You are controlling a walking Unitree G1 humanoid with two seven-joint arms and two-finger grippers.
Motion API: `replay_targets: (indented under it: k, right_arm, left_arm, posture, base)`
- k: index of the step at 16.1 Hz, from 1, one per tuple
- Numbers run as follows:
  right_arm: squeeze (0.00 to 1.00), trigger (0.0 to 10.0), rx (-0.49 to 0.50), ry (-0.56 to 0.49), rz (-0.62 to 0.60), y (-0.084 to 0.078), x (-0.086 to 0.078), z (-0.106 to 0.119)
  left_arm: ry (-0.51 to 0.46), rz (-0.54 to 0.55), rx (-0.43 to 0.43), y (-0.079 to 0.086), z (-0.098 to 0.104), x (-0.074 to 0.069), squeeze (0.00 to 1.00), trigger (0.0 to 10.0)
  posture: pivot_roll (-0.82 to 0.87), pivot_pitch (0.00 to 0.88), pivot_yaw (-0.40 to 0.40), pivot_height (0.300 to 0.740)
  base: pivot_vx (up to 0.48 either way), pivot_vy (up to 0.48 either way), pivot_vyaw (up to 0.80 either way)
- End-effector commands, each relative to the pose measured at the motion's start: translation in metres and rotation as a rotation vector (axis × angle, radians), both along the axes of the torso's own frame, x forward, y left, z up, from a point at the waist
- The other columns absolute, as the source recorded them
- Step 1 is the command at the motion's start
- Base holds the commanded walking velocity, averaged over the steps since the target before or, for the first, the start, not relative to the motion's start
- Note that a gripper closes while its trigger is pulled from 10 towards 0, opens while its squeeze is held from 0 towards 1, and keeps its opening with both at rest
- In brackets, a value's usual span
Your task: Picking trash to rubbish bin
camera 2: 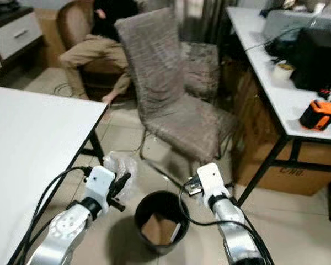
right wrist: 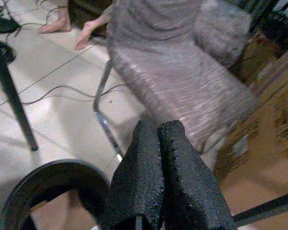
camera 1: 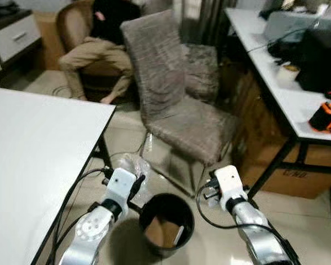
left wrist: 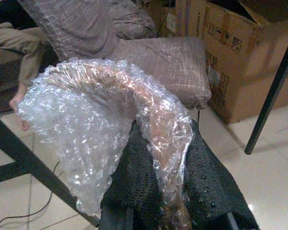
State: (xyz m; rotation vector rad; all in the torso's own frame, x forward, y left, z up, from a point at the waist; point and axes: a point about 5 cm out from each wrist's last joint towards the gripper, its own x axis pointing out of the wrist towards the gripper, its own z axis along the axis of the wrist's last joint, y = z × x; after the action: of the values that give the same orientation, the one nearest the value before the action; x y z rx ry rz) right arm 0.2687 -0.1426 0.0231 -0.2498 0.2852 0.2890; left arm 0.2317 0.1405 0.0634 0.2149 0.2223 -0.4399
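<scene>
**Carrying Bubble Wrap to the Bin: Risks and Obstructions**

Holding a crumpled sheet of bubble wrap (left wrist: 101, 134), the left hand (left wrist: 168, 191) has its two black fingers pinched on one fold of the plastic; most of the sheet billows loose above and beside the fingers. In the head views the wrap (camera 1: 131, 165) sits at the left hand (camera 1: 133, 185), just beside the rim of the black rubbish bin (camera 1: 166, 222) but not over its mouth. The right hand (right wrist: 158, 177) hangs near the opposite side of the bin, fingers pressed together and empty.

Risks, as judged from this position:
- Releasing now would probably drop the wrap onto the floor beside the bin, since the sheet is offset from the opening.
- The wrap is light and springy. It may catch on the rim and hang there, or cling to the textured fingers after they part.
- The bin already holds a piece of brown cardboard (camera 1: 160, 232), which may keep the bulky sheet from settling inside.
- A low swing of the left arm could knock the bin.

Surroundings and obstructions:
- A white bench (camera 1: 33, 165) borders the left arm closely; its dark leg and loose cables run beside that arm.
- A fabric-covered chair (camera 1: 176, 105) stands just behind the bin.
- A second bench (camera 1: 287, 99) carries equipment, with a cardboard box (left wrist: 230, 43) beneath.
- A seated person (camera 1: 96, 52) is well apart, behind the chair.
</scene>
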Motion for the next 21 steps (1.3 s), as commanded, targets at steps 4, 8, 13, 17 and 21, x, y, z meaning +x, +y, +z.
replay_targets:
  k: [4, 8, 13, 17, 21]
  right_arm:
    - [0.0, 10.0, 0.111, -0.036, 0.073, 0.017, 0.035, 0.015]
    - [0.0, 10.0, 0.174, -0.125, 0.139, 0.028, 0.059, 0.041]
    - [1.0, 10.0, 0.264, -0.11, 0.151, 0.028, 0.064, 0.044]
    - [1.0, 10.0, 0.25, -0.111, 0.177, 0.026, 0.062, 0.041]
    - [0.69, 10.0, 0.238, -0.128, 0.184, 0.018, 0.053, 0.041]
  left_arm:
    - [-0.017, -0.003, 0.047, 0.019, 0.02, -0.016, 0.0, 10.0]
    - [-0.009, 0.011, 0.06, 0.023, 0.026, -0.024, 0.0, 10.0]
    - [-0.007, 0.017, 0.058, 0.021, 0.028, -0.024, 0.0, 10.0]
    - [-0.002, 0.019, 0.055, 0.02, 0.029, -0.025, 0.0, 10.0]
    - [0.041, 0.027, -0.003, 0.003, 0.012, -0.007, 0.0, 10.0]
  posture:
    - [-0.03, 0.135, -0.038, 0.74]
    - [-0.02, 0.147, -0.047, 0.74]
    - [-0.02, 0.143, -0.056, 0.74]
    - [-0.02, 0.133, -0.055, 0.74]
    - [-0.09, 0.107, -0.044, 0.74]
  base:
    - [0.0, 0.0, 0.0]
    - [0.0, 0.0, 0.0]
    - [0.0, 0.0, 0.0]
    - [0.0, 0.0, 0.0]
    - [0.0, 0.0, 0.0]
